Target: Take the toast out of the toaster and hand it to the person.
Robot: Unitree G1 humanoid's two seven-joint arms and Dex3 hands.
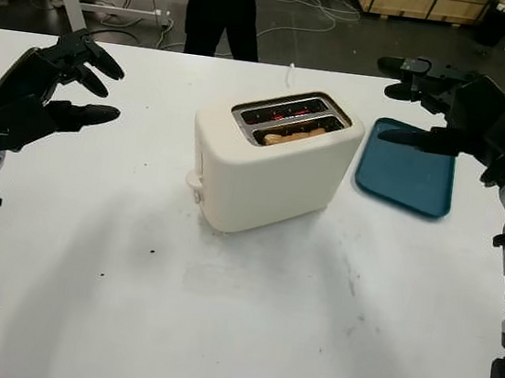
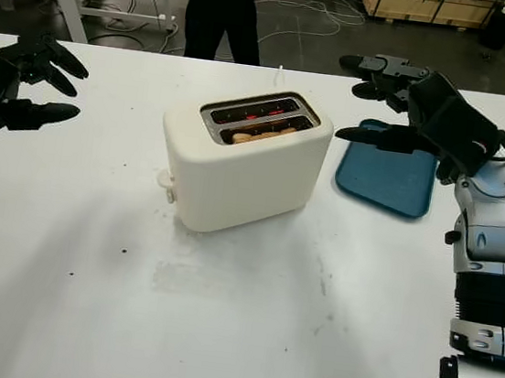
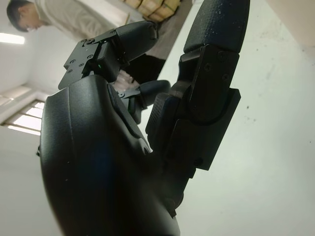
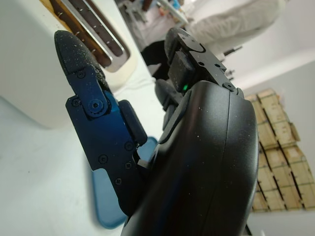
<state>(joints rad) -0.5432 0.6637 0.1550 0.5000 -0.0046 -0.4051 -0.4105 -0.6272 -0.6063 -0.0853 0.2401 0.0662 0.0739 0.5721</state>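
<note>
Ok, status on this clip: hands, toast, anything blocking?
Left robot hand open, raised left of toaster. Right robot hand open above blue tray. Toast still in slot. Nothing blocking.

Your toaster [image 1: 273, 169] stands mid-table [image 1: 216, 332], toast [image 1: 294, 137] in it, tray [image 1: 407, 167] to its right, person [image 1: 221, 10] behind.

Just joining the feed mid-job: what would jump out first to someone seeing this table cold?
The cream toaster at the table's middle, with toast sitting low in its near slot. Either side of it, raised above the white table, the black left hand and right hand are both open, the right over a blue tray beside the toaster. A person in a light top and dark trousers stands at the far edge.
</note>
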